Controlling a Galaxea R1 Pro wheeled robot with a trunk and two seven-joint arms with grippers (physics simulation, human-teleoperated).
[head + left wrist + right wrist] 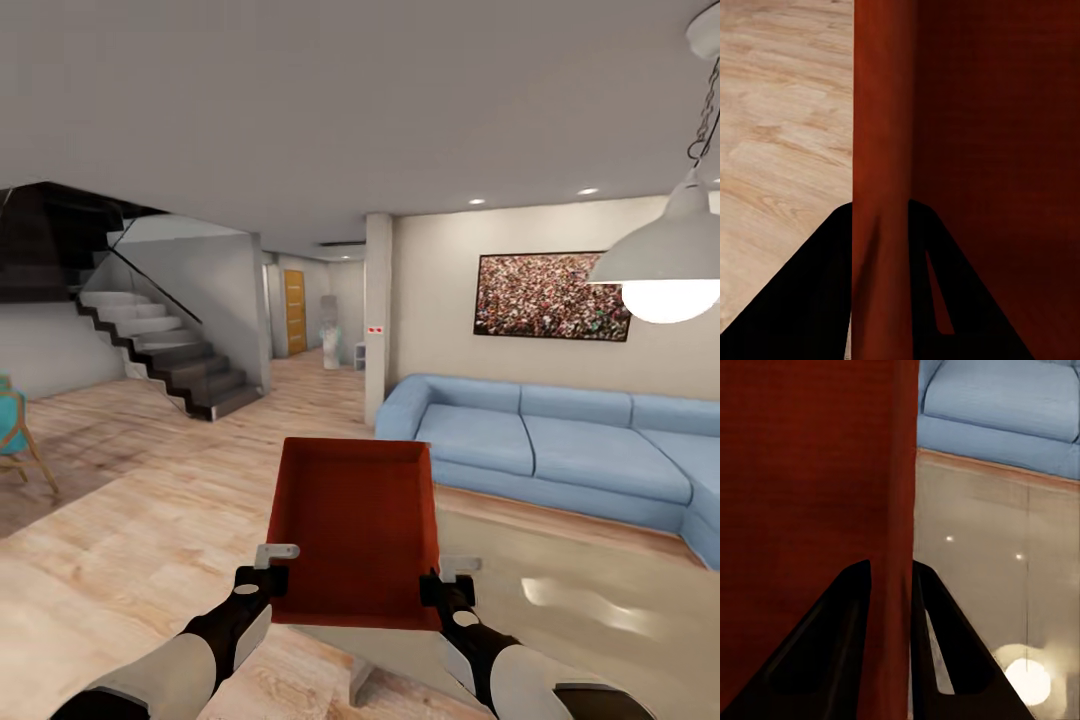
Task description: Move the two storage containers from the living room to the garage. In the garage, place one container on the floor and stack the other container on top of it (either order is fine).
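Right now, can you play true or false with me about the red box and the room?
1. Both grippers pinch the red box: the left gripper and right gripper each clamp a side wall. True.
2. The sofa is green. False, it is blue.
3. The box has toys inside. False, it looks empty.
4. A staircase stands beyond the wood floor. True.

A plain red-orange rectangular storage container [357, 530] with flat sides and no lid is held off the light wood-plank floor [120, 540] of the living room, open side up, its long axis pointing away from the robot. Each gripper pinches one side wall at the near end.
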